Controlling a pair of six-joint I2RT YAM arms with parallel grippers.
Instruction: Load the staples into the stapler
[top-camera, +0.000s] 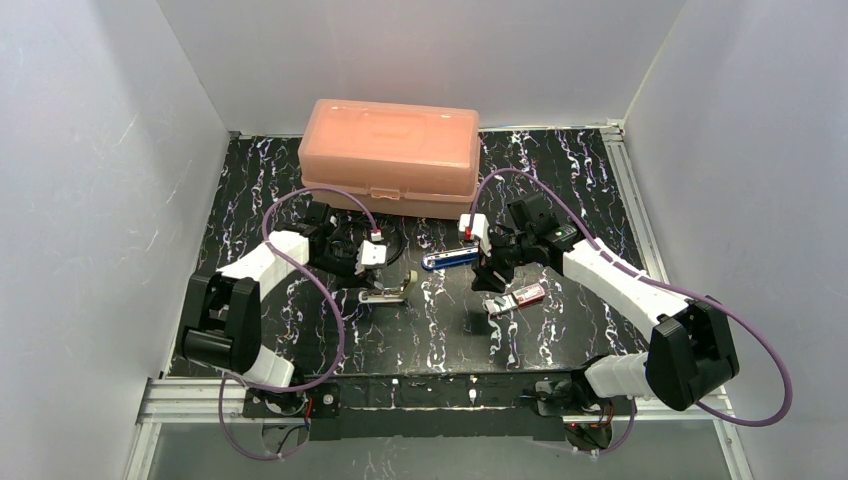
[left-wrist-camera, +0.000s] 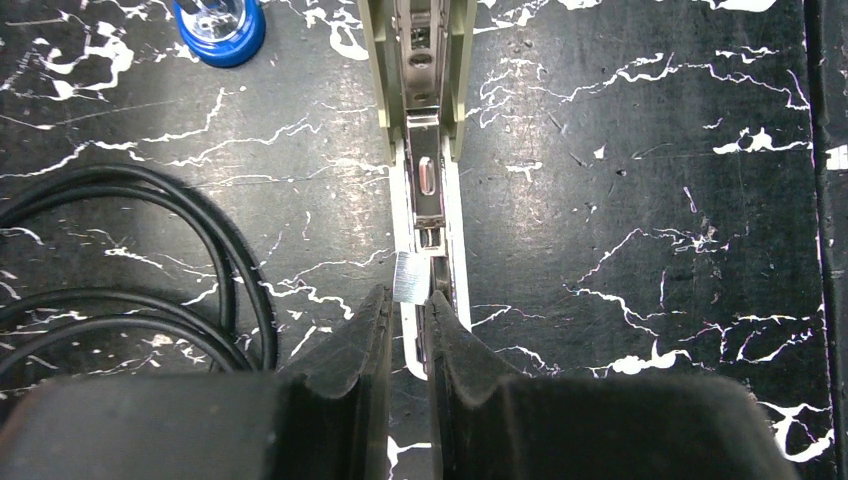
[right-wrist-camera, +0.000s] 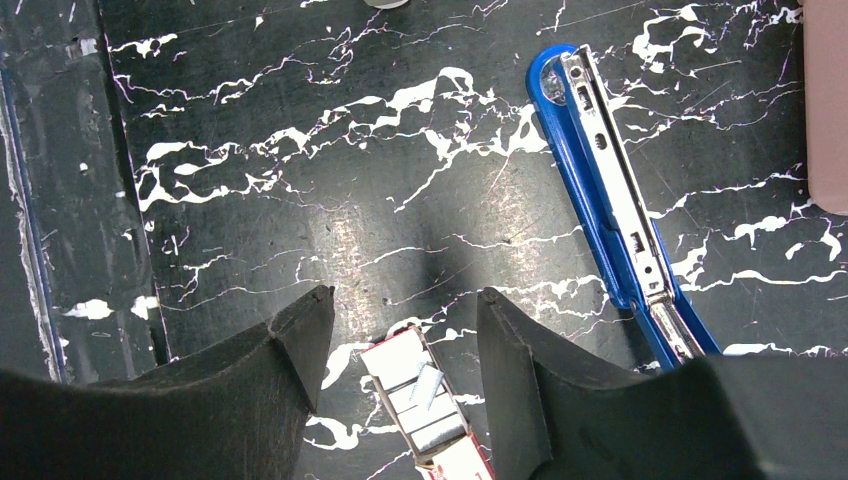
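A beige stapler (top-camera: 388, 290) lies open on the black marbled mat, and its metal staple channel (left-wrist-camera: 425, 150) runs up the middle of the left wrist view. My left gripper (left-wrist-camera: 408, 295) hangs just over its near end, shut on a short silvery staple strip (left-wrist-camera: 411, 277) that sticks out past the fingertips. The pink-red staples box (top-camera: 518, 297) lies right of centre with its white tray slid out, showing staple strips (right-wrist-camera: 425, 405). My right gripper (right-wrist-camera: 405, 300) is open and empty, with one finger on each side above the tray. In the top view my left gripper (top-camera: 372, 270) and right gripper (top-camera: 488, 278) flank both staplers.
A blue stapler (top-camera: 450, 258) lies open between the arms, also showing in the right wrist view (right-wrist-camera: 610, 210). A peach plastic case (top-camera: 390, 155) stands at the back. A black cable (left-wrist-camera: 150, 260) coils behind the beige stapler. White walls enclose the mat.
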